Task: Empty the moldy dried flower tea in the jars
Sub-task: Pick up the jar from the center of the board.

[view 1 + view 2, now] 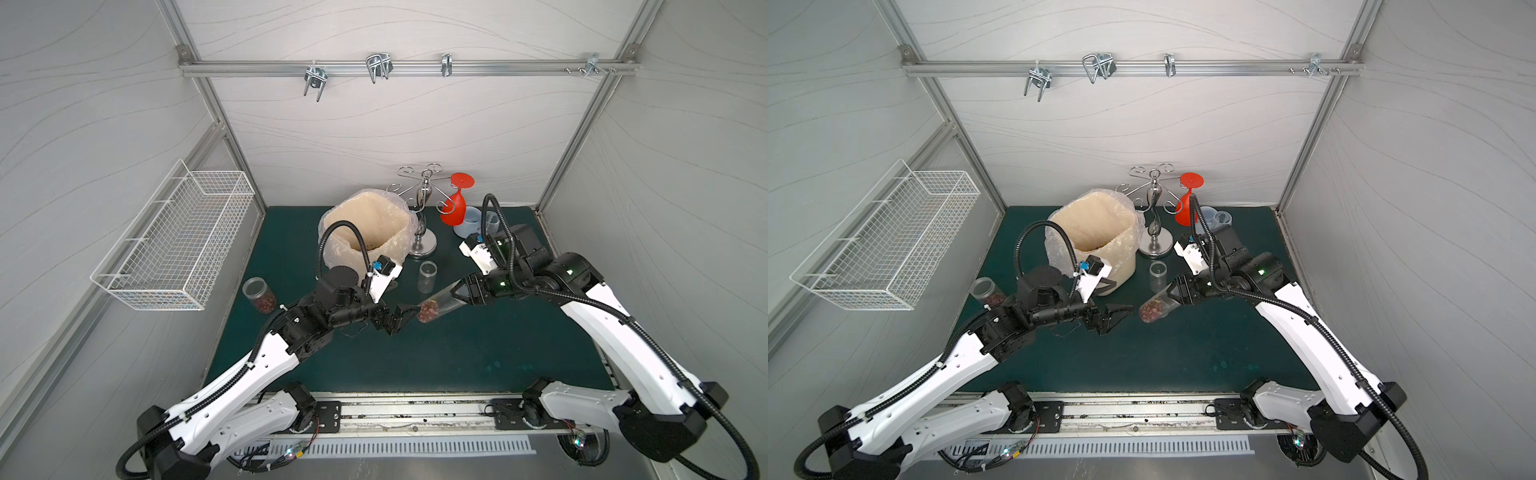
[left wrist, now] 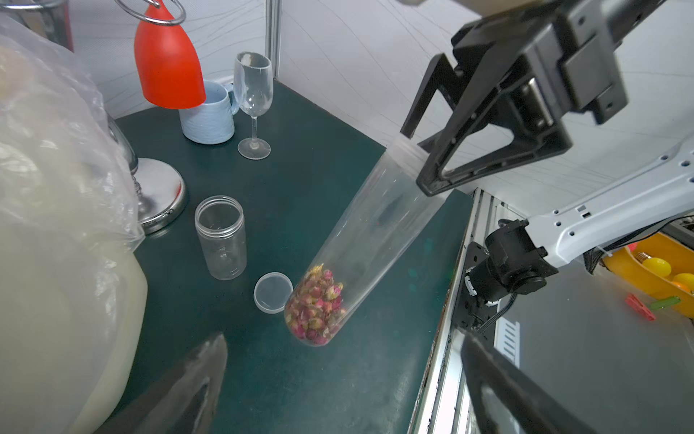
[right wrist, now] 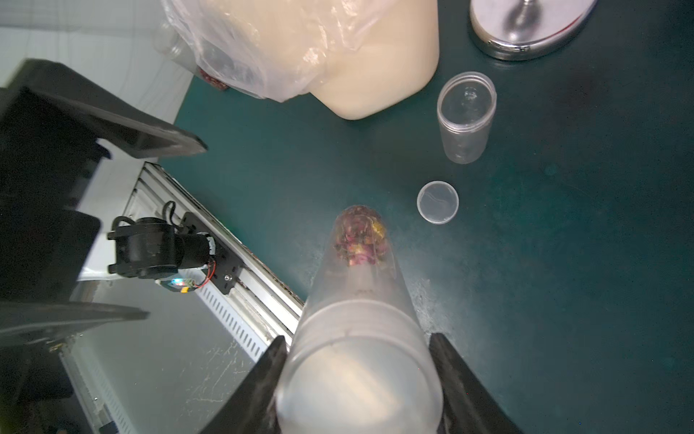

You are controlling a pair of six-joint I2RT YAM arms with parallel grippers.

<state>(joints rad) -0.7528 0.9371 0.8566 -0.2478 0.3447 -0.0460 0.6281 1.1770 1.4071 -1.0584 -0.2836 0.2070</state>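
Observation:
My right gripper (image 3: 357, 338) is shut on the lid end of the tall jar (image 1: 442, 304), held tilted above the mat. The dried flower tea (image 2: 317, 308) sits heaped in its lower end. My left gripper (image 1: 401, 320) is open, its fingers (image 2: 202, 375) spread just short of that end and touching nothing. A short jar (image 1: 427, 276) stands open with nothing in it, its lid (image 2: 273, 292) lying loose on the mat beside it. A third jar (image 1: 259, 295) with tea in its bottom stands upright at the left of the mat.
A cream bin lined with a plastic bag (image 1: 365, 232) stands behind my left arm. At the back, a chrome glass rack (image 1: 424, 208) carries a red glass (image 1: 455, 208); a pale blue mug (image 2: 206, 116) and clear wine glass (image 2: 253, 101) stand alongside. A wire basket (image 1: 178, 237) hangs left.

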